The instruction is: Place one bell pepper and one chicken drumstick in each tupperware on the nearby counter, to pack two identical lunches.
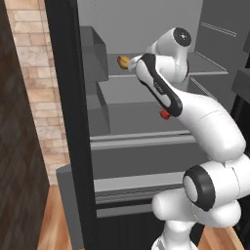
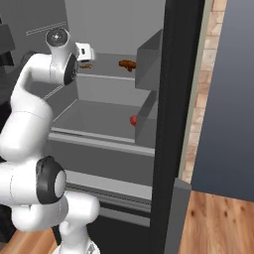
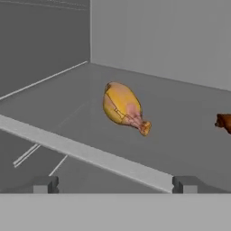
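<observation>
STEP: approaching golden drumstick (image 3: 122, 108) at frame centre | TOOL (image 3: 115, 184): standing released, grasping nothing | NEXT: advancing, straddling drumstick, then clenching.

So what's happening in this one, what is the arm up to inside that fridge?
The white arm reaches into an open fridge, its gripper open and aimed at the golden-tan chicken drumstick lying on an upper shelf. Nothing is held yet. The darker drumstick lies further along the same shelf, and a red bell pepper sits on the shelf below.
</observation>
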